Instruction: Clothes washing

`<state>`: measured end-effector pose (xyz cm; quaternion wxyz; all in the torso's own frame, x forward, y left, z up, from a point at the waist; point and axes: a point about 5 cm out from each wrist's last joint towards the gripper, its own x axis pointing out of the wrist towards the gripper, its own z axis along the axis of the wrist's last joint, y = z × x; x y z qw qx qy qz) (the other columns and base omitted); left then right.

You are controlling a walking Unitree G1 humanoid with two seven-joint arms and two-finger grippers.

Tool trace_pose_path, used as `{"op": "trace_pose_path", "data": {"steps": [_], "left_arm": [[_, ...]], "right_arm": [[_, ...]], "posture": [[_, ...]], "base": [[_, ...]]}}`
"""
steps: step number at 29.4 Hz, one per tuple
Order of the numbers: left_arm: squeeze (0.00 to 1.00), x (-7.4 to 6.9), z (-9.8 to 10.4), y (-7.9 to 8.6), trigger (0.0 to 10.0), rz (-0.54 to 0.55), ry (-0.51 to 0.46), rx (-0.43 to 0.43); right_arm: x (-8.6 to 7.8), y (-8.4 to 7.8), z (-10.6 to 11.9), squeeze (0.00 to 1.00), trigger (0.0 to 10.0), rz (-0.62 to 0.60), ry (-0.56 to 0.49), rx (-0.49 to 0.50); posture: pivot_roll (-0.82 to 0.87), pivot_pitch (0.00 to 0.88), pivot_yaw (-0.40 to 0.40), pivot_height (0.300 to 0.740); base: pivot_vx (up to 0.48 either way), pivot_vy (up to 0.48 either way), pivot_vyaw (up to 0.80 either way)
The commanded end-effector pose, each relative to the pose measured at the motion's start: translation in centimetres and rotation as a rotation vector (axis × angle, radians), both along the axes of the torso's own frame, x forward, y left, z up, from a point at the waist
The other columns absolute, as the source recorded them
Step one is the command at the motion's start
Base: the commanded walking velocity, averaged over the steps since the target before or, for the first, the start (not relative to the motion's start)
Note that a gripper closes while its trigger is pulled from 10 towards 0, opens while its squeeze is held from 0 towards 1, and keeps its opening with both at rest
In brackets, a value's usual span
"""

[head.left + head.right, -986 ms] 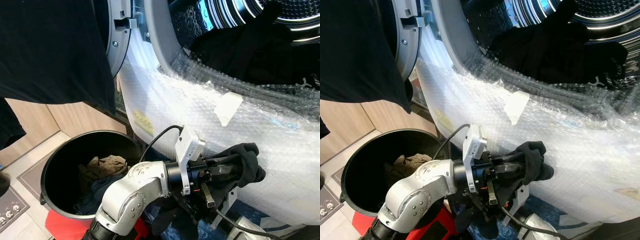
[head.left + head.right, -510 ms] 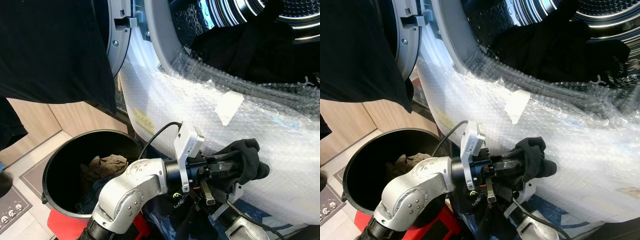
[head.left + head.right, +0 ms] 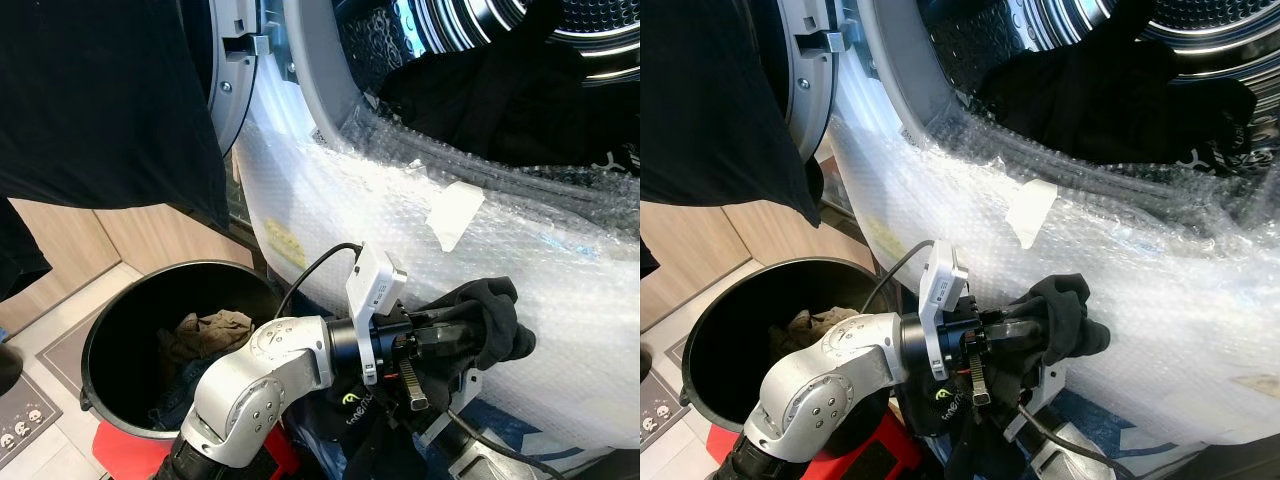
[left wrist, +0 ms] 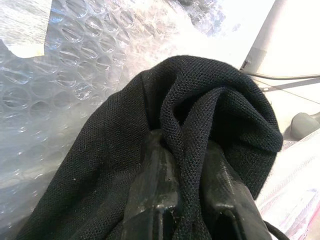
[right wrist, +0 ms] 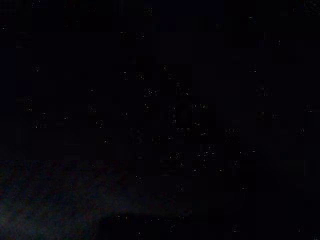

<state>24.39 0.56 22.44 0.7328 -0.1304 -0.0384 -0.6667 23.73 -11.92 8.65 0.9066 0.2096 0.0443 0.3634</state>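
My left gripper (image 3: pixel 470 338) is shut on a bunched black garment (image 3: pixel 497 318) and holds it against the bubble-wrapped front of the washing machine (image 3: pixel 400 220), below the open drum (image 3: pixel 520 40). In the left wrist view the black knit cloth (image 4: pixel 100 150) is folded over and pinched between both black fingers (image 4: pixel 155 190). More dark clothes (image 3: pixel 500 100) lie inside the drum at its lip. Part of the held garment, with a green logo (image 3: pixel 352 400), hangs under the left arm. My right arm (image 3: pixel 470 462) rises from below, just under the left gripper; its wrist view is almost black.
A round black bin (image 3: pixel 100 350) stands on the floor at lower left with a beige cloth (image 3: pixel 212 332) and dark clothes inside. A large black garment (image 3: pixel 100 100) hangs over the open washer door (image 3: pixel 235 80) at upper left. Something red (image 3: pixel 130 455) lies below the bin.
The right arm is still under the left gripper, and black cloth with a green logo now shows below the left arm. The left gripper keeps its hold, nearly still.
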Motion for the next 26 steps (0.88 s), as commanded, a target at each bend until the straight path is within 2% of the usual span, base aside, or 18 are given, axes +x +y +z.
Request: {"op": "trace_pose_path", "data": {"steps": [1, 26], "left_arm": [[0.0, -0.7, 1.0, -0.1, 0.0, -0.032, -0.043, -0.027], [0.0, -0.3, 1.0, 0.1, 0.0, -0.009, -0.05, -0.009]], "right_arm": [[-0.2, 0.2, -0.3, 0.0, 0.0, 0.005, 0.004, -0.002], [-0.3, 0.3, 1.4, 0.0, 0.0, 0.048, -0.048, 0.085]], "posture": [[0.07, 0.12, -0.008, 0.74], [0.06, 0.141, 0.002, 0.74]], "base": [[0.0, 0.0, 0.0], [0.0, 0.0, 0.0]]}}
